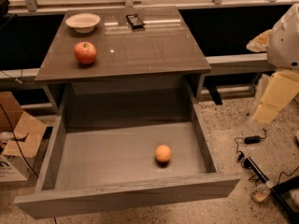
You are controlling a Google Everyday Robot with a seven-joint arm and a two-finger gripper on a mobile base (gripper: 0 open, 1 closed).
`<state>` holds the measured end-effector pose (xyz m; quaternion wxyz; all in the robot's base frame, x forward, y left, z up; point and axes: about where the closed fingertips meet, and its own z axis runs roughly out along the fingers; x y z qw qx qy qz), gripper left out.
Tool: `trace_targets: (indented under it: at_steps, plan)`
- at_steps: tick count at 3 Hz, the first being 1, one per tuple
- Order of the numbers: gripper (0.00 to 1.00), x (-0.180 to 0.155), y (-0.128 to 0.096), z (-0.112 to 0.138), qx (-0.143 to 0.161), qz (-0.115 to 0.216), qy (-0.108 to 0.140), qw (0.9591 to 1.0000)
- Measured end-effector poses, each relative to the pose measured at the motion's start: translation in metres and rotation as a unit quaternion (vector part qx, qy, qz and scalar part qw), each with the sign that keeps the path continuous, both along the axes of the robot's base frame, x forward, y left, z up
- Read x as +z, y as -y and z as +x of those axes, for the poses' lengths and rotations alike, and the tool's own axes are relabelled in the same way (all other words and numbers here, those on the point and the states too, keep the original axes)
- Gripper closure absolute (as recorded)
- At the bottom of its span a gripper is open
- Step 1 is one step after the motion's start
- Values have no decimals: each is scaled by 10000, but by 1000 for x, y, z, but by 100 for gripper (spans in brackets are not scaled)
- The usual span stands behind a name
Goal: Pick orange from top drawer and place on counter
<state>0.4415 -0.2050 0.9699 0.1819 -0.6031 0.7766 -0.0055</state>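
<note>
The orange (163, 153) lies on the grey floor of the open top drawer (117, 192), right of centre and near the front panel. The counter (140, 45) is the glossy grey-brown top above the drawer. A white and cream part of my arm (280, 64) shows at the right edge, beside the cabinet and well away from the orange. My gripper itself is in view there.
A red apple (85, 52), a white bowl (83, 22) and a small dark object (135, 20) sit on the counter. Cardboard boxes (18, 139) stand on the floor at left. Cables and a charger (252, 139) lie on the floor at right.
</note>
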Motion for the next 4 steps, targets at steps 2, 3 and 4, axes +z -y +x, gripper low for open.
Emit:
trace_targets:
  at_steps: [2, 3, 4]
  plan:
    - [0, -39, -54, 15, 61, 1122, 25, 9937]
    - [0, -39, -54, 15, 60, 1123, 24, 9936]
    - [0, -69, -75, 27, -114, 1351, -123, 9907]
